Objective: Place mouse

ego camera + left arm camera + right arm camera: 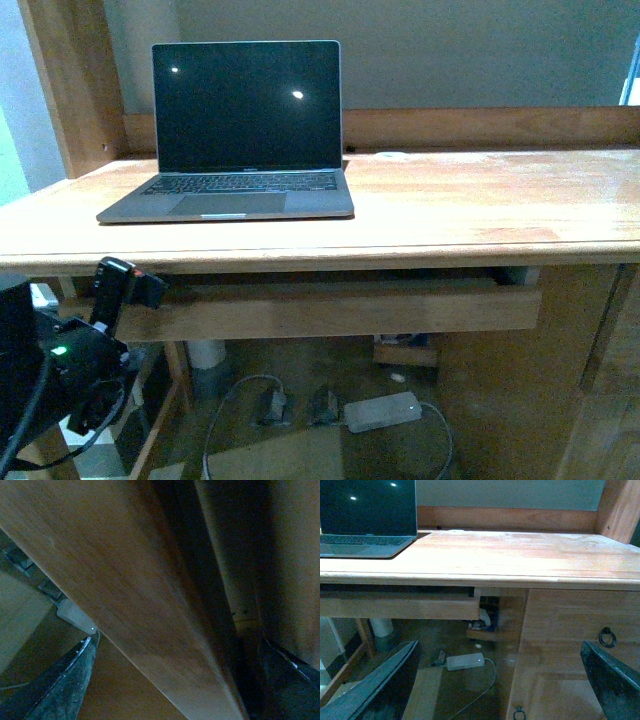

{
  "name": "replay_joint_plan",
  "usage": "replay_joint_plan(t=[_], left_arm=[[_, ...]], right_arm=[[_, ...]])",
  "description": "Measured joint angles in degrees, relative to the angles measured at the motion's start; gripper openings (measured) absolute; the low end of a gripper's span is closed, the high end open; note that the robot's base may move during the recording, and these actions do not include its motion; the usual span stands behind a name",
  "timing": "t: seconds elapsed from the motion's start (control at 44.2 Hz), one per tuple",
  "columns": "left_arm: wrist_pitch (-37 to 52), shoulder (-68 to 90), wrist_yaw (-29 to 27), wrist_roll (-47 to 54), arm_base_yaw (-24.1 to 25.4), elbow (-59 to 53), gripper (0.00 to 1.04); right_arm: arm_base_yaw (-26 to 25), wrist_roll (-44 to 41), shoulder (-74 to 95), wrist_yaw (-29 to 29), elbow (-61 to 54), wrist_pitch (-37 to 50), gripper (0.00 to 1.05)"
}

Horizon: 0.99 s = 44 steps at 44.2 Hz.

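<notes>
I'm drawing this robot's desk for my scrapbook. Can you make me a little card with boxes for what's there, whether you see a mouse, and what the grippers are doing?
desk: wooden, with a pull-out tray under its top
laptop: grey, open, screen dark, on the desk's left part
mouse: not seen in any view
left gripper: open, empty, low by the underside of the wood
right gripper: open, empty, facing the desk's front
floor: white power adapter with a cable, under the desk
</notes>
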Motion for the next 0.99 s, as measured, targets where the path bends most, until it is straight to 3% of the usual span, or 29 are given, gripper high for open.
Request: replay_joint_plan(t=[0.769, 0.927, 0.995], left_arm=[[-1.3, 9.6, -0.7, -1.3, -0.5, 11.0, 0.98], [-1.2, 9.4, -1.6, -3.3, -0.6, 11.9, 0.66], [0.0, 9.2, -1.5, -6.6, -0.6, 11.1, 0.61]], right_arm=[[0.0, 0.0, 0.0, 0.0, 0.0, 0.0, 0.98], [0.0, 0.0, 0.0, 0.0, 0.0, 0.0, 0.98], [0.0, 0.0, 0.0, 0.0, 0.0, 0.0, 0.98]])
